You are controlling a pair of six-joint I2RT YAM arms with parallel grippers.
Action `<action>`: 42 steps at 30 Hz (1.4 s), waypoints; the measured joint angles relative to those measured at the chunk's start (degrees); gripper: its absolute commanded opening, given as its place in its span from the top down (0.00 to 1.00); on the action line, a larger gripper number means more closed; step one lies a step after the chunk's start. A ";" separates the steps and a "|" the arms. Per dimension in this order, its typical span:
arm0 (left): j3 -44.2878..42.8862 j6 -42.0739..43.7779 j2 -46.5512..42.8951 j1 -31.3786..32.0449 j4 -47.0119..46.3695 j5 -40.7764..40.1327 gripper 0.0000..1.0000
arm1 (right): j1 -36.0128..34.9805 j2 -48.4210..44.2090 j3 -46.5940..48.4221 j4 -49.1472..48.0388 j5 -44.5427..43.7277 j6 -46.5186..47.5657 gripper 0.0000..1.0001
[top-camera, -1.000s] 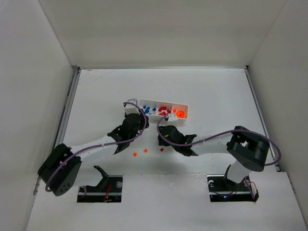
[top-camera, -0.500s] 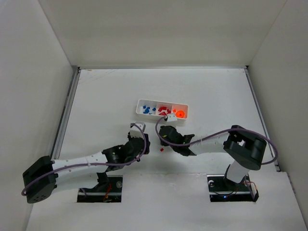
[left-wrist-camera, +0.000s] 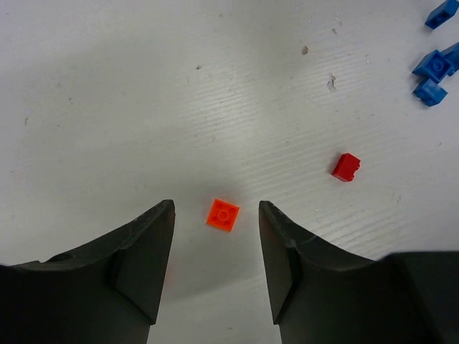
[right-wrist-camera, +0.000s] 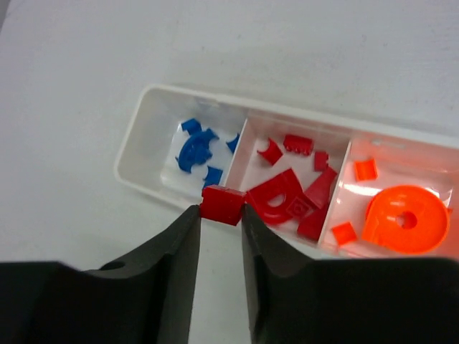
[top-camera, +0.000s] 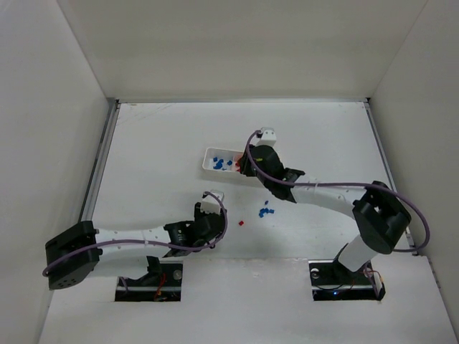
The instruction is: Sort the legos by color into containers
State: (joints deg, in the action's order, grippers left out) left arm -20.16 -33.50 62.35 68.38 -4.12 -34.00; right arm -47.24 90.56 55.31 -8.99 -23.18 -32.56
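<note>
The white three-compartment tray (right-wrist-camera: 153, 91) holds blue pieces on the left, red in the middle and orange on the right. My right gripper (right-wrist-camera: 219, 209) is shut on a small red brick (right-wrist-camera: 223, 203), held above the tray's near wall where the blue and red compartments meet. In the top view it (top-camera: 242, 169) covers most of the tray (top-camera: 209, 155). My left gripper (left-wrist-camera: 215, 208) is open, low over the table, with a small orange brick (left-wrist-camera: 223, 214) lying between its fingertips. In the top view it (top-camera: 211, 226) hides that brick.
A loose red brick (left-wrist-camera: 346, 166) lies right of the left gripper and also shows in the top view (top-camera: 242, 223). Several blue bricks (top-camera: 267, 211) lie further right, at the top right of the left wrist view (left-wrist-camera: 432, 70). White walls enclose the table.
My right gripper rose from the table by the loose bricks to over the tray with a red brick. My left gripper moved from the tray toward the near edge, over the orange brick.
</note>
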 measured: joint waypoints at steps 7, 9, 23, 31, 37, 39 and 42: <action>-0.20 0.02 4.39 -0.13 -0.31 1.29 0.57 | 1.51 3.87 3.28 1.03 1.20 1.09 0.49; -0.24 0.13 5.53 -0.13 -0.33 1.64 0.58 | 1.51 3.69 2.78 0.85 1.20 1.09 0.49; -2.43 0.94 7.50 0.04 0.81 3.93 0.71 | 1.42 0.20 -5.01 0.61 1.18 0.66 0.51; -3.78 1.49 9.29 0.17 0.96 3.98 0.85 | 1.53 -6.47 -8.85 0.37 1.16 0.63 0.50; -3.89 1.53 6.40 0.02 2.23 4.48 0.87 | 2.38 -15.04 -16.35 -1.66 0.37 0.44 0.47; -4.74 1.73 4.31 -0.68 2.45 4.94 0.87 | 3.30 -18.56 -20.35 -2.32 -0.33 -0.24 0.45; -7.93 2.73 3.06 -2.60 1.99 5.33 0.87 | 5.97 -24.41 -26.99 -3.13 -1.20 -1.88 0.45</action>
State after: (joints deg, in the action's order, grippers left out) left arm -28.10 -30.76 65.41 65.78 -2.13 -28.67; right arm -41.28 66.15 28.32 -12.12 -24.38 -34.44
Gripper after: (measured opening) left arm 0.170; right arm 0.547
